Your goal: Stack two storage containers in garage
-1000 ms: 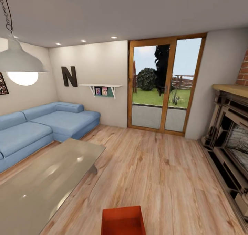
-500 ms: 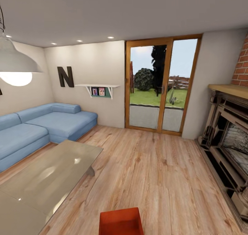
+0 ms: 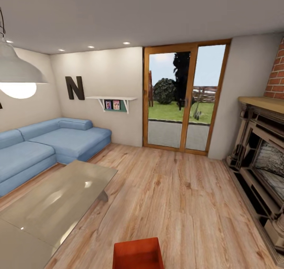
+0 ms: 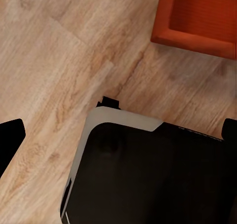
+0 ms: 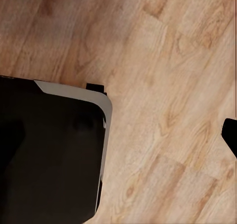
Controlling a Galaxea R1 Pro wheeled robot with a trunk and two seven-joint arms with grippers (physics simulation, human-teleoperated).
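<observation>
Container (image 3: 138, 254) on wood floor (image 3: 177, 205), apart from left tool (image 4: 118, 135).

A large dark letter N (image 3: 74, 87) hangs on the cream wall (image 3: 106, 73) above the sofa (image 3: 51, 142).

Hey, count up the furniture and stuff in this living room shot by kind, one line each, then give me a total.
Orange-red storage container: 1
Blue corner sofa: 1
Glass coffee table: 1
Pendant lamp: 1
Wall shelf: 1
Letter N on wall: 1
Fireplace: 1
Total: 7
</observation>
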